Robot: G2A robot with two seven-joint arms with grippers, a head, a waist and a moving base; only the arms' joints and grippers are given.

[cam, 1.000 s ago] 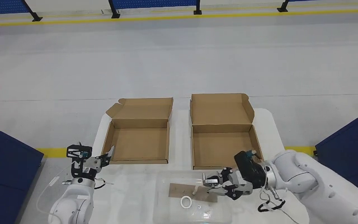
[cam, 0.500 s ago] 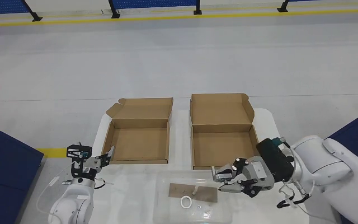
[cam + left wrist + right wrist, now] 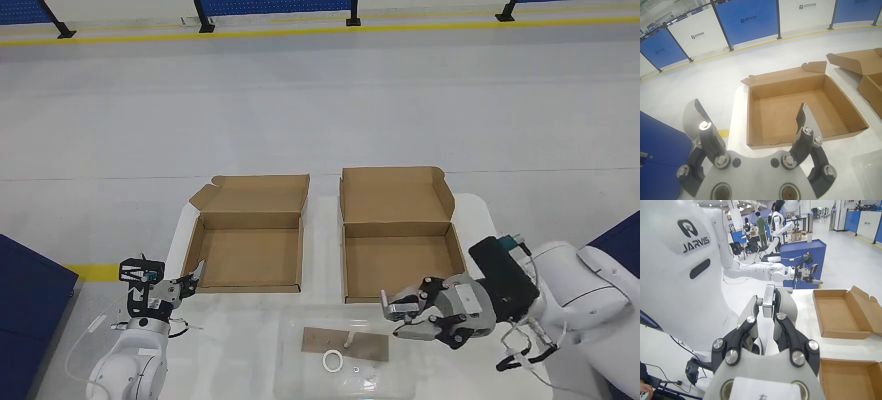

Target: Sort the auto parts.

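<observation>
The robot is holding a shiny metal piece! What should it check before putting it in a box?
1. Metal part clamped in right gripper: ok.
2. Right box open, nothing inside: ok.
3. Part fully over the right box: cannot tell, it is at the front wall.
4. Left gripper out of the way, open near left box: ok.
5. Which box suits this part: cannot tell.

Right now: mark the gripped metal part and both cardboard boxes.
metal part [image 3: 768, 303], right wrist view, its flat face.
left arm's box [image 3: 250, 258], top view, its floor.
right arm's box [image 3: 395, 266], top view, its floor.
</observation>
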